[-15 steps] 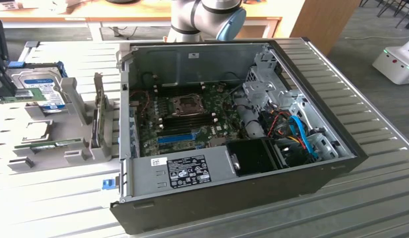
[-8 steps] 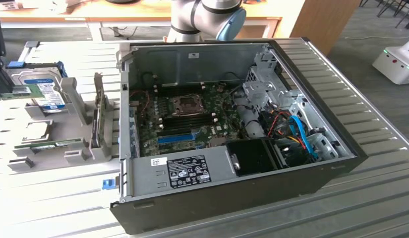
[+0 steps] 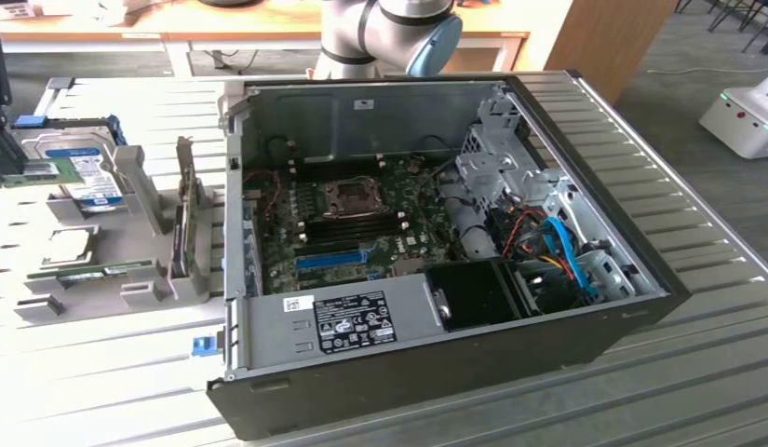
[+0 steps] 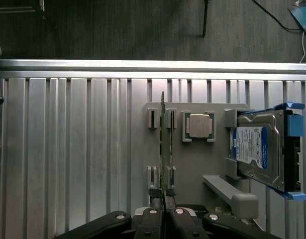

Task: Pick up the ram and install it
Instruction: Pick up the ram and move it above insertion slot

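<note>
- Step: the ram is grasped and lifted clear of the fixture. The gripper (image 4: pixel 163 198) holds the ram above the fixture, and its centreline runs along the stick's length.
- Pincer state: clenched. The two black fingers (image 4: pixel 152 221) are drawn together in the middle of the wrist view, and a green ram stick is carried between them.
- Ram location: in the gripper, above the grey fixture (image 4: pixel 192 169), on the table (image 3: pixel 681 186) beside the PC case (image 3: pixel 483 372), on the exterior view's left.
- Within the fixture another ram stick stands along one outer edge. The CPU chip (image 4: pixel 198 125) is just beside it, and the hard drive (image 4: pixel 257 149) is past the chip at the opposite edge.
- Ram look: a long, thin green stick standing on its long edge, held in the gripper's fingers, clear of the posts (image 4: pixel 152 118).
- From above the ram reads as a narrow line. In the exterior view the green face (image 3: pixel 92 272) shows, but the label and chips are too small to tell.
- Install side: the case is open and the motherboard (image 3: pixel 358 233) is exposed. A stick is seen in the gripper's hold, to the left of the case.
- Judgement: the next move calls for keeping the fingers shut on the stick and carrying it to the motherboard.
- Risk, judged: the stick is thin and upright, so it could tilt in the grip.
</note>
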{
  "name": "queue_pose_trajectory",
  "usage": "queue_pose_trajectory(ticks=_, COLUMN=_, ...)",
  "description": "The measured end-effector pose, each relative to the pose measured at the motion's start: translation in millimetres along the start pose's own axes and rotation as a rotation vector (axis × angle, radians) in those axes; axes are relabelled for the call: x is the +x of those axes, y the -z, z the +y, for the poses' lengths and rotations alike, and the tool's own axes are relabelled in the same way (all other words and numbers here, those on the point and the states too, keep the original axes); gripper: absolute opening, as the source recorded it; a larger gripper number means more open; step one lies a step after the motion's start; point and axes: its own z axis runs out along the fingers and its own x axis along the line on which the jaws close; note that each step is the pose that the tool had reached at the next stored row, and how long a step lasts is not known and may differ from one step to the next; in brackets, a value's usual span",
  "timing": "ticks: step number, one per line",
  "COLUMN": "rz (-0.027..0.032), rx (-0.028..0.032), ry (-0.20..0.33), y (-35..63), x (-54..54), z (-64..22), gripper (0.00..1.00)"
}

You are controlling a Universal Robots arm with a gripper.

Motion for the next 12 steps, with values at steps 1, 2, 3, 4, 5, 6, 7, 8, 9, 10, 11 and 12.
queue_pose_trajectory(ticks=1, rz=-0.0003, rx=0.0003, ry=0.000, y=-0.2, x=-0.1, z=-1.1, gripper=0.12)
queue_pose_trajectory(ticks=2, rz=-0.0003, rx=0.0004, ry=0.000, y=-0.1, x=-0.1, z=-2.7, gripper=0.12)
queue_pose_trajectory(ticks=3, rz=-0.0003, rx=0.0003, ry=0.000, y=0.0, x=-0.1, z=-4.2, gripper=0.12)
queue_pose_trajectory(ticks=4, rz=-0.0004, rx=0.0004, ry=0.000, y=0.0, x=-0.2, z=-5.8, gripper=0.12)
queue_pose_trajectory(ticks=5, rz=-0.0005, rx=0.0004, ry=0.000, y=0.0, x=-0.2, z=-7.4, gripper=0.12)
queue_pose_trajectory(ticks=6, rz=-0.0003, rx=0.0003, ry=0.000, y=0.1, x=-0.2, z=-8.9, gripper=0.12)
queue_pose_trajectory(ticks=7, rz=-0.0003, rx=0.0003, ry=0.000, y=0.2, x=-0.3, z=-10.5, gripper=0.12)
queue_pose_trajectory(ticks=8, rz=-0.0004, rx=0.0003, ry=0.000, y=0.2, x=-0.3, z=-11.8, gripper=0.12)
queue_pose_trajectory(ticks=9, rz=-0.0003, rx=0.0003, ry=0.000, y=0.3, x=-0.4, z=-13.1, gripper=0.12)
queue_pose_trajectory(ticks=10, rz=-0.0003, rx=0.0003, ry=0.000, y=0.4, x=-0.4, z=-14.5, gripper=0.12)
queue_pose_trajectory(ticks=11, rz=-0.0003, rx=0.0003, ry=0.000, y=0.4, x=-0.4, z=-16.0, gripper=0.12)
queue_pose_trajectory(ticks=12, rz=-0.0003, rx=0.0003, ry=0.000, y=0.5, x=-0.4, z=-17.8, gripper=0.12)
